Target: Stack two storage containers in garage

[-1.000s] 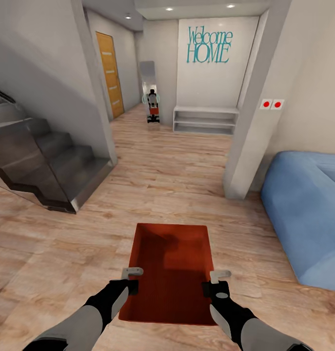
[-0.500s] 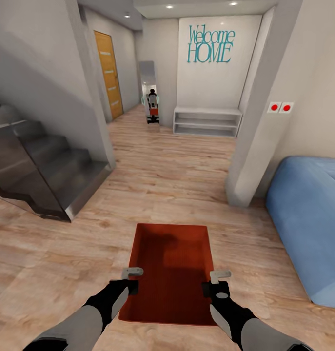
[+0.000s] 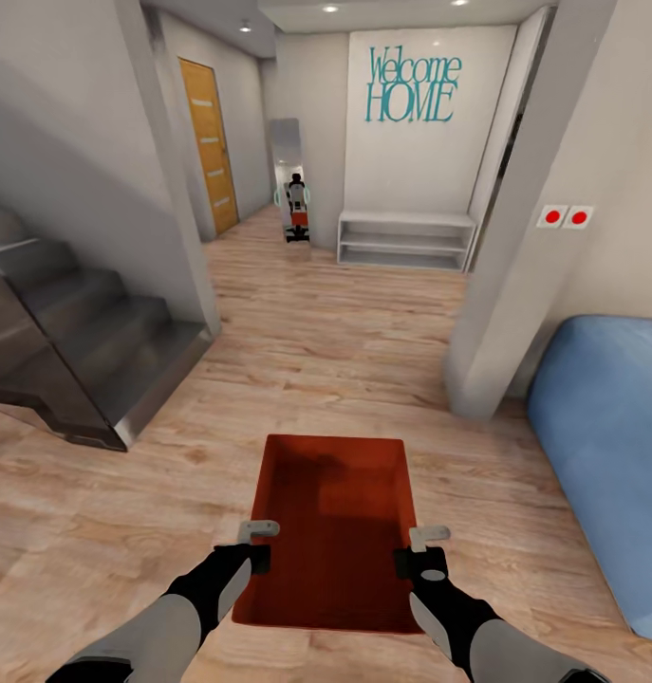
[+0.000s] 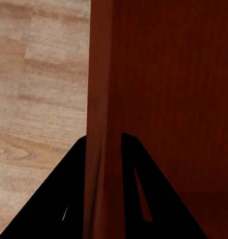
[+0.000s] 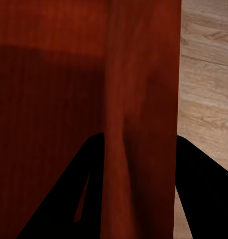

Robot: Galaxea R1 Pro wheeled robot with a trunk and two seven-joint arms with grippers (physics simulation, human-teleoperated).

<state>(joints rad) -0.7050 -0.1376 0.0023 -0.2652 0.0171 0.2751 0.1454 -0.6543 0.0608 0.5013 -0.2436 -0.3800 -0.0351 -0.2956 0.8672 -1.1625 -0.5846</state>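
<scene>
Orange-red storage container [image 3: 333, 526] hangs above the light wood-plank floor [image 3: 344, 332], carried long axis pointing away from the robot, its open top facing up and its inside bare. The left hand [image 3: 257, 543] pinches the container's left wall near the near end; in the left wrist view the two dark fingers [image 4: 69, 199] sit one on each side of that thin wall [image 4: 98, 124], pressed against it. The right hand [image 3: 422, 550] pinches the container's right wall in the same way, and the right wrist view shows its fingers [image 5: 203, 199] straddling the wall [image 5: 139, 124]. Beyond the container's far end the planks run into a hallway. Left of the container, a grey staircase [image 3: 79, 351] rises. Right of it lies a blue sofa [image 3: 605, 427], with a white pillar [image 3: 515, 266] between sofa and hallway. Far past the container stand a low white shelf [image 3: 406, 239], a teal "Welcome HOME" sign [image 3: 413, 87], a tall mirror [image 3: 291, 185] and an orange-wood door [image 3: 210, 142].
</scene>
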